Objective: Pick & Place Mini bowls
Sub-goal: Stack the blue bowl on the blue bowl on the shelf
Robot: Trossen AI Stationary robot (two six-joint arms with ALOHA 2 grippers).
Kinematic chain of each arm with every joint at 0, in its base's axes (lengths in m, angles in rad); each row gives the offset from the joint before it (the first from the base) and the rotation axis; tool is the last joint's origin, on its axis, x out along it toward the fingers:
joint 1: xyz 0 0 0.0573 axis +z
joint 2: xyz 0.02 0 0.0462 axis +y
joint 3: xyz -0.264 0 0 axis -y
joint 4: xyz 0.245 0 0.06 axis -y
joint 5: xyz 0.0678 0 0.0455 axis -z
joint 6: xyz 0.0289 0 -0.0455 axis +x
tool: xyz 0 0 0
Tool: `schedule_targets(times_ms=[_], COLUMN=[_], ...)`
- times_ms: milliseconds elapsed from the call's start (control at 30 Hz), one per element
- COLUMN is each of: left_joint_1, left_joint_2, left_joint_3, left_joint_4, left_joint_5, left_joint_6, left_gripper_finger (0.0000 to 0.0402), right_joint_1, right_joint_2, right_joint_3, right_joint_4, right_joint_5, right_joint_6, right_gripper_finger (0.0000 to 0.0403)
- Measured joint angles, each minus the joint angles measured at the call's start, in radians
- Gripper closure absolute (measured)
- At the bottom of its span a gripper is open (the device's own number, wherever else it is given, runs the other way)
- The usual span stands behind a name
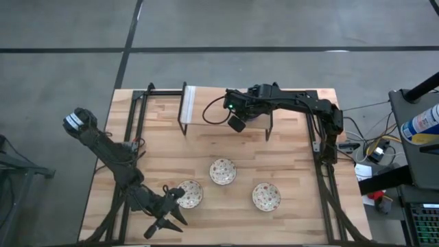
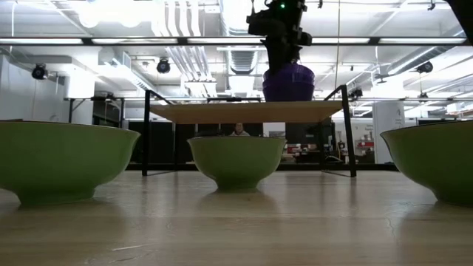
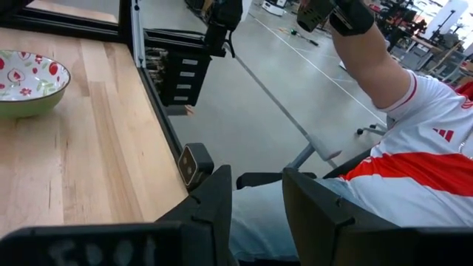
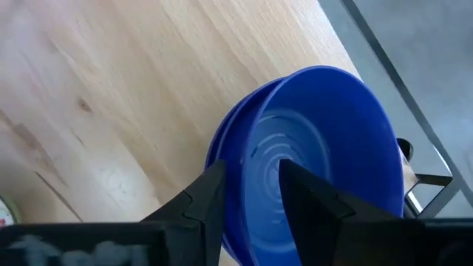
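Note:
Two or more cobalt blue mini bowls [image 4: 318,155] sit stacked on a raised wooden shelf [image 2: 244,112] at the table's far side; the low view shows the blue stack [image 2: 288,83] too. My right gripper [image 4: 251,196] is open above them, one finger inside the top bowl and one outside its rim. Three cream bowls with a reddish pattern stand on the table at centre [image 1: 223,171], left [image 1: 190,194] and right [image 1: 266,197]. My left gripper [image 3: 259,210] is open and holds nothing at the near left [image 1: 167,218]. My right gripper comes slanting down from above, its fingers [image 4: 211,196] on either side of the top blue bowl's rim [image 4: 240,159]. Whether they touch the rim, I cannot tell. The bowl rests nested in the one below it.
The shelf stands on black legs [image 2: 145,133] over the far part of the table. Black frame rails [image 1: 134,130] run along both table sides. A person in a white and red shirt [image 3: 414,125] sits just beyond the near left edge.

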Motion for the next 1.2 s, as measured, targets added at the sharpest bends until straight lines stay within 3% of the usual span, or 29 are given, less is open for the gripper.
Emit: schedule_targets(times_ms=[500, 1200], left_joint_1=[0.000, 0.000], left_joint_2=[0.000, 0.000], left_joint_3=[-0.002, -0.002], left_joint_4=[0.000, -0.001], left_joint_5=[0.000, 0.000], left_joint_6=[0.004, 0.008], left_gripper_finger=[0.0287, 0.0287], right_joint_1=[0.002, 0.012], right_joint_2=[-0.001, -0.003], right_joint_3=[0.000, 0.072], right_joint_4=[-0.007, -0.016], right_joint_5=[0.042, 0.042], right_joint_6=[0.000, -0.026], right_gripper_finger=[0.0197, 0.0190])
